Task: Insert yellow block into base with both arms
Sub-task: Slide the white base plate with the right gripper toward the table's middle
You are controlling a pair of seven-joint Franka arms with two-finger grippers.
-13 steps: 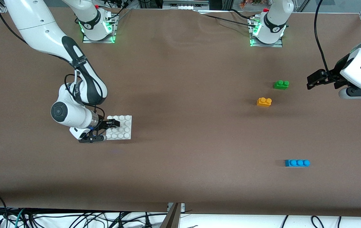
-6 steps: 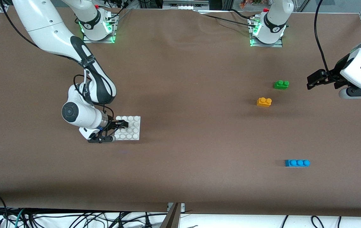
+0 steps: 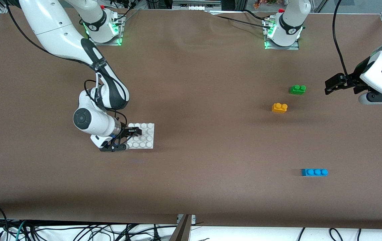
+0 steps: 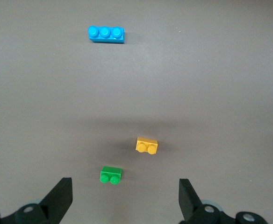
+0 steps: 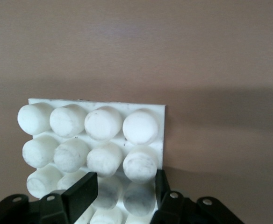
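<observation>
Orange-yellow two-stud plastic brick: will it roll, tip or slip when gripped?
The orange-yellow two-stud plastic brick sits flat on the brown table cover, so probably won't roll. Squat, so unlikely to tip. Smooth flat sides look rigid, maybe slippery.

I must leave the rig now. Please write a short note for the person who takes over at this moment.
Right gripper: shut on the flat white studded plastic base, at the right arm's end of the table.
Left gripper: open, empty; this arm waits over its own end.
Small orange-yellow two-stud plastic block: on the table, untouched.
Done: base gripped.
Left: pick up the yellow block, press it into the base.
</observation>
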